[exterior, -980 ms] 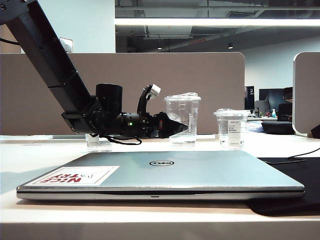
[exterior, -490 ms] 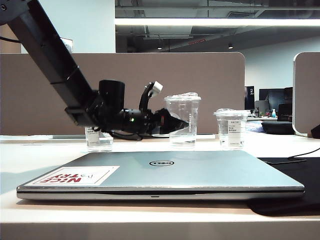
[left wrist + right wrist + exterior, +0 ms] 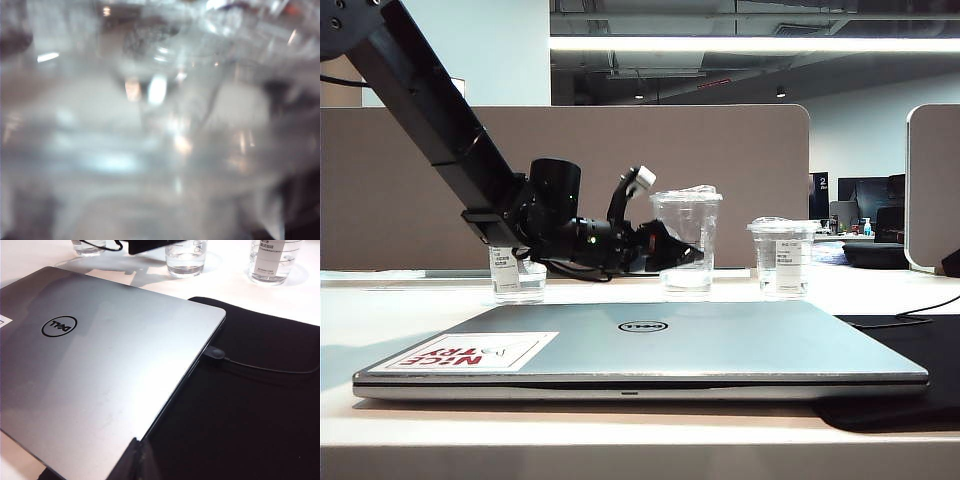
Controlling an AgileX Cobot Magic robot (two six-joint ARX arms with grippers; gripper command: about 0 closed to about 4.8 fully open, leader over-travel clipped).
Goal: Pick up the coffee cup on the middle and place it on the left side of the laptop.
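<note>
Left cup (image 3: pixel 517 275): I see a short clear cup with a white label at left of centre, half hidden behind my left arm.
Left gripper (image 3: pixel 682 252): it reaches in level from the upper left, fingers spread wide, either side of the coffee cup's lower half.
Coffee cup (image 3: pixel 686 240): upright on the white table (image 3: pixel 380 310), centre frame, behind the laptop; it fills my left wrist view as a blur.
Laptop (image 3: pixel 650 350): closed, lower centre, red-and-white sticker (image 3: pixel 470 351) at its left.
Right cup (image 3: pixel 782 258): labelled, right of centre.
Right gripper (image 3: pixel 137 460): low over the laptop's edge and the black mat (image 3: pixel 250 415); its fingers are shut, holding nothing.
</note>
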